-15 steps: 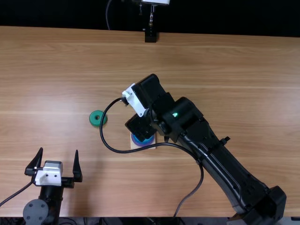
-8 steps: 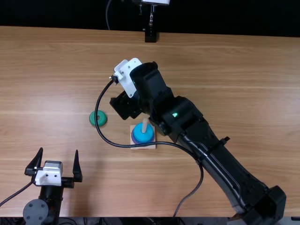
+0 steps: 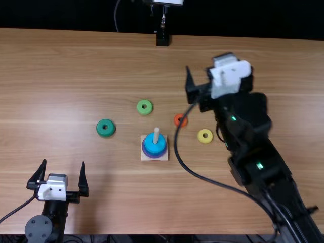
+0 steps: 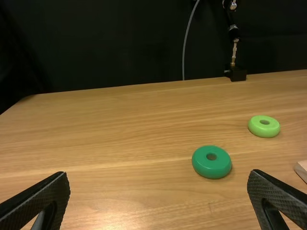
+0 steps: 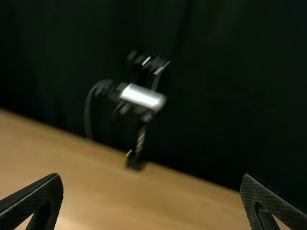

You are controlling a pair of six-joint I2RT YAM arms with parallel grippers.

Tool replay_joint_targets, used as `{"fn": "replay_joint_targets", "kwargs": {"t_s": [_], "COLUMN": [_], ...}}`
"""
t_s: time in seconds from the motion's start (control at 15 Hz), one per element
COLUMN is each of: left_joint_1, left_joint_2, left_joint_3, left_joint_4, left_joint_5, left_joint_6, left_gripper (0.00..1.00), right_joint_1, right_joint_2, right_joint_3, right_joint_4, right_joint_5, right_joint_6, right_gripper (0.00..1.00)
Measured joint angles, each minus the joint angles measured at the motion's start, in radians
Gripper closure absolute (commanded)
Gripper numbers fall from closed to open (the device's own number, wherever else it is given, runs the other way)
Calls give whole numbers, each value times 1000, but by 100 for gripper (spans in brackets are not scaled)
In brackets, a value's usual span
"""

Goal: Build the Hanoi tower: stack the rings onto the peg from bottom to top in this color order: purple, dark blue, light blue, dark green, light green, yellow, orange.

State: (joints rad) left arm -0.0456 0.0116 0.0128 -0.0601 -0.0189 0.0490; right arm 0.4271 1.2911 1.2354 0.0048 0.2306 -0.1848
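Hanoi tower rings, light blue (image 3: 155, 142) over purple (image 3: 154, 154), sat around the upright pale wooden peg (image 3: 156, 134), on its square light wooden base (image 3: 145, 157) near the middle of the table (image 3: 76, 76). Whether a dark blue ring lay between those two was too hard to tell. The top of the peg stood bare above the light blue ring.

Around the base, four loose rings lay flat on the wood, each apart from the others. The dark green round ring (image 3: 102, 131) was to the left, and the light green one (image 3: 140, 107) was beyond the base and slightly left. The orange ring (image 3: 177, 121) lay beyond the base to the right, partly crossed in the top view by the right arm's black cable (image 3: 175, 147); the yellow ring (image 3: 200, 136) lay farther right, close to the right arm (image 3: 253, 142).

Farther out, the black right gripper (image 3: 208, 71) was above the table beyond the orange and yellow rings, its fingers spread wide with nothing between them. The black left gripper (image 3: 63, 163) was at the near left, well apart from the base, also spread and empty.

At the far edge stood a thin metal post on a black foot (image 3: 162, 39), in front of a black backdrop (image 3: 243, 17).
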Motion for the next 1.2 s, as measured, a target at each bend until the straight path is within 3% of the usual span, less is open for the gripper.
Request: {"fn": "replay_joint_targets", "kwargs": {"t_s": [0.07,0.2,0.33,0.4,0.53,0.67,0.8,0.93,1.2], "left_joint_1": [0,0,0,0,0,0,0,0,0], "left_joint_2": [0,0,0,0,0,0,0,0,0], "left_joint_3": [0,0,0,0,0,0,0,0,0], "left_joint_4": [0,0,0,0,0,0,0,0,0], "left_joint_5": [0,0,0,0,0,0,-1,0,0], "left_joint_6": [0,0,0,0,0,0,0,0,0], "left_gripper": [0,0,0,0,0,0,0,0,0], "right_joint_1": [-18,-87,-182,-216,-263,-313,-365,-403,-430], "right_joint_2": [-75,-217,-394,-486,-714,-941,-1044,-1098,-1173], "right_joint_3": [-69,-226,-412,-483,-629,-771,-882,-1004,-1159], "right_joint_4": [18,18,14,15,18,20,20,17,9], "right_joint_5": [23,42,43,30,-41,-110,-149,-164,-172], "right_joint_6": [0,5,65,101,151,172,176,180,182], "right_gripper": [0,0,0,0,0,0,0,0,0]}}
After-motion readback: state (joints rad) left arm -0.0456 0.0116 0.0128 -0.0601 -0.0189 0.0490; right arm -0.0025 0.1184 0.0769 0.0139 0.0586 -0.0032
